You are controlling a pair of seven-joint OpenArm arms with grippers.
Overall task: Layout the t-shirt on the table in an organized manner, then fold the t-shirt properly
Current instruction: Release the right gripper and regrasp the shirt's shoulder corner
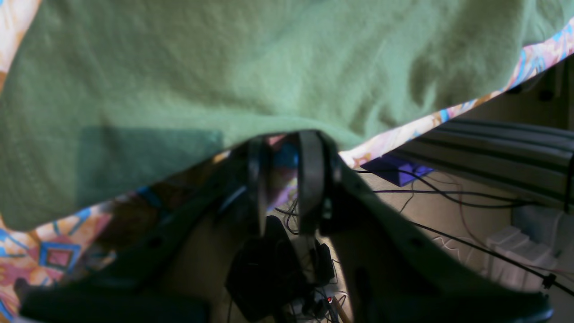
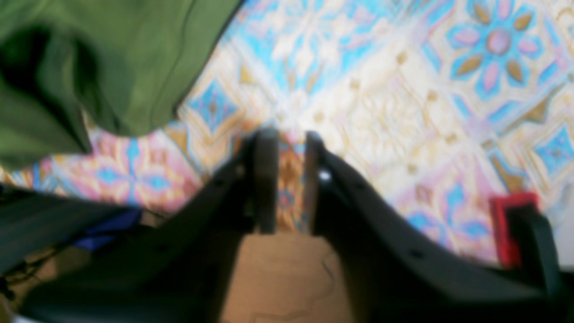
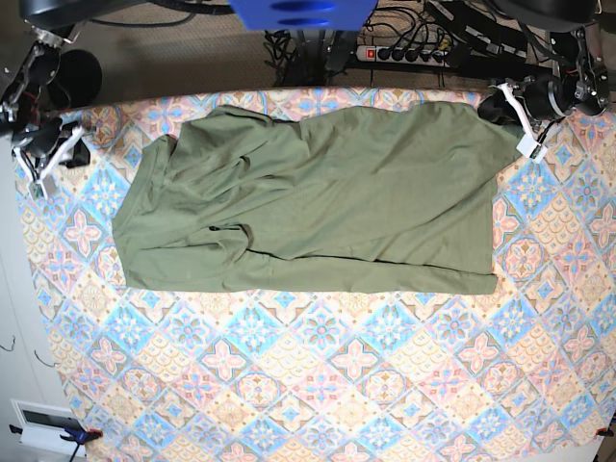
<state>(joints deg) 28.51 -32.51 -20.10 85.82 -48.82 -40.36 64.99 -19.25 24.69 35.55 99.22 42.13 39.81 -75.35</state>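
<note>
The olive-green t-shirt [image 3: 318,202] lies spread across the far half of the table [image 3: 318,385], rumpled and folded over on itself at its left end. My left gripper [image 3: 510,108] sits at the shirt's far right corner. In the left wrist view its fingertips [image 1: 283,137] touch the shirt's edge [image 1: 224,67], the jaws stand slightly apart, and nothing is clamped between them. My right gripper [image 3: 48,159] hovers off the shirt's left end. In the right wrist view it [image 2: 289,133] is open over bare tablecloth [image 2: 381,112], with the shirt [image 2: 112,58] up and to its left.
The table's far edge [image 1: 448,116] runs close behind the left gripper, with cables and floor [image 1: 448,211] beyond it. A power strip [image 3: 404,53] lies behind the table. A red clamp [image 2: 506,224] grips the cloth edge near the right gripper.
</note>
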